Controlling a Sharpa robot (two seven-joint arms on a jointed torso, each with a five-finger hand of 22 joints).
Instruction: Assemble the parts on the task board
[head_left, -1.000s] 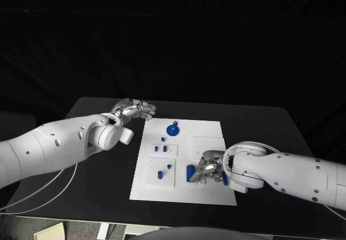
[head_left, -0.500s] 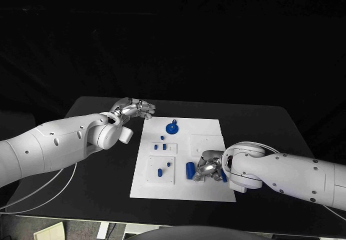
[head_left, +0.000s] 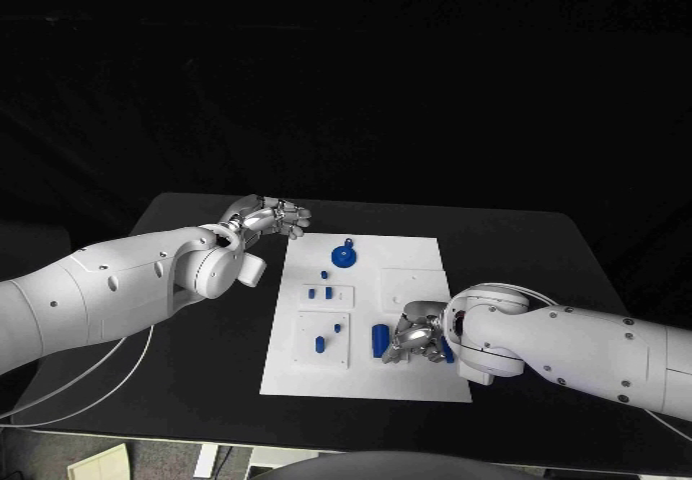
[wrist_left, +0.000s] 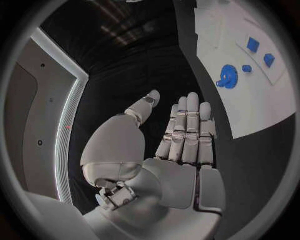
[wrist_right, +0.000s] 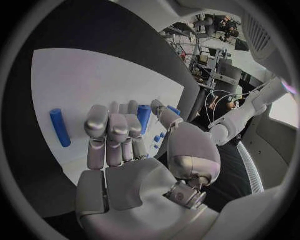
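The right hand sits low over the near right part of the white board, fingers curled down beside a thick blue cylinder that lies just past its fingertips. From the wrist view the fingers bunch close against that cylinder, but whether they actually pinch it I cannot tell. Under the wrist, toward the board's right edge, a second blue rod lies flat and loose on the white surface.

Against the picture a second ago, the right hand has barely shifted; it has drawn in a touch toward the robot and stays hunched over the same spot. The loose rod lies where it lay. I judge this to be fine work on one cylinder, either seating it or settling a grip, not a carry.

Farther out from that hand, two small blue blocks sit in a raised square near the board's middle, and two short pegs stand in the square nearer the robot. At the board's far end lies a blue gear with a small knob beside it.

The left hand hovers over the dark tabletop just off the board's far left corner, near the gear, fingers straight and together, holding nothing. It has not moved since the earlier pictures, so the left arm appears to be waiting.
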